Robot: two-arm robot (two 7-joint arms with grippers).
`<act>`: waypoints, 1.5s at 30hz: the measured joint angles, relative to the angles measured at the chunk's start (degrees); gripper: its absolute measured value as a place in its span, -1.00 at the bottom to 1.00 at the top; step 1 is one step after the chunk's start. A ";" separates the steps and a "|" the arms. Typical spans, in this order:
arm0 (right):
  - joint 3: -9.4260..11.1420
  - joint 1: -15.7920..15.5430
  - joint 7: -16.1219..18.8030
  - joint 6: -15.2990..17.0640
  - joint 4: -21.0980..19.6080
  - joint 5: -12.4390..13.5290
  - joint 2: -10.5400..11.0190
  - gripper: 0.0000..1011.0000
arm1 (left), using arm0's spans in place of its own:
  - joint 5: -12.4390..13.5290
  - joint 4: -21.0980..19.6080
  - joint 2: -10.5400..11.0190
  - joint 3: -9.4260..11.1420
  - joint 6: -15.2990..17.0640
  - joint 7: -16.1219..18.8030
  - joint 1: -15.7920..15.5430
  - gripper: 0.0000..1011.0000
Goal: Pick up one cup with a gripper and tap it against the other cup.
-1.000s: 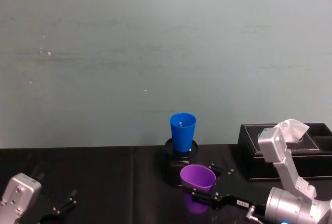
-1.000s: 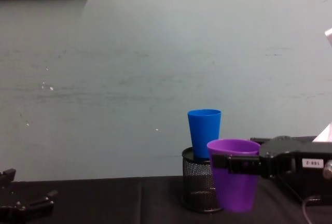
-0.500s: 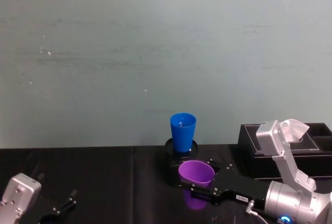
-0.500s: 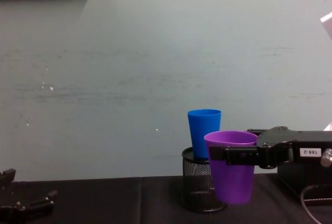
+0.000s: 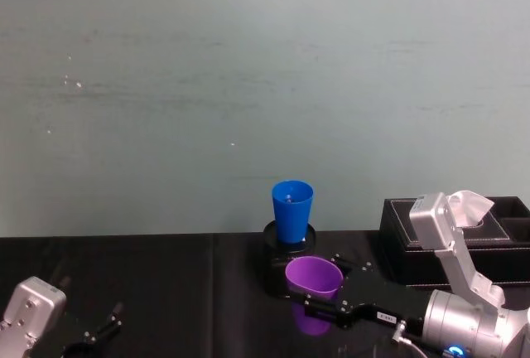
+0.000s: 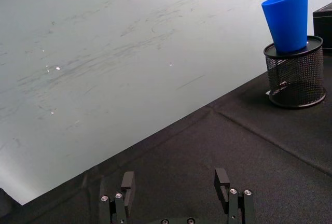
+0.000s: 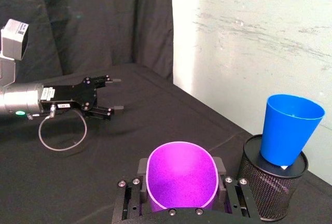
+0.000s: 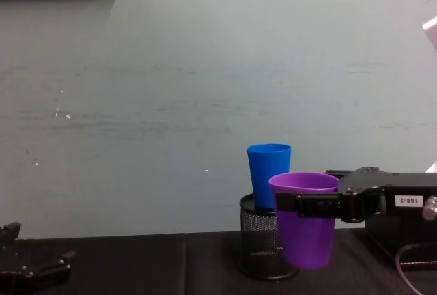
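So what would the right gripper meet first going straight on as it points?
Likely nothing near: the right gripper, shut on the purple cup, points past the mesh holder under the blue cup, toward bare tablecloth and wall. Depth unclear; it might graze the holder.

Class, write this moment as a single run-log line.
right gripper: jaws shut on purple cup, upright | blue cup: on upturned mesh pen holder, just behind | left gripper: jaws open, parked low left

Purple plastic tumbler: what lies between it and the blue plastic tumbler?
Right wrist view: one jaw of the right gripper hugging the purple plastic tumbler, then the near rim of the black wire-mesh pen holder under the blue plastic tumbler.
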 joint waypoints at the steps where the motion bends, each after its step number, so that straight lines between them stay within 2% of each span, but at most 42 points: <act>1: 0.01 0.00 0.00 0.00 0.00 0.00 -0.01 0.43 | 0.00 0.00 0.00 0.00 0.00 0.00 0.00 0.98; 45: 0.05 -0.08 0.02 -0.10 0.07 -0.07 -0.03 0.43 | 0.00 0.00 0.00 0.00 0.00 0.00 0.00 0.98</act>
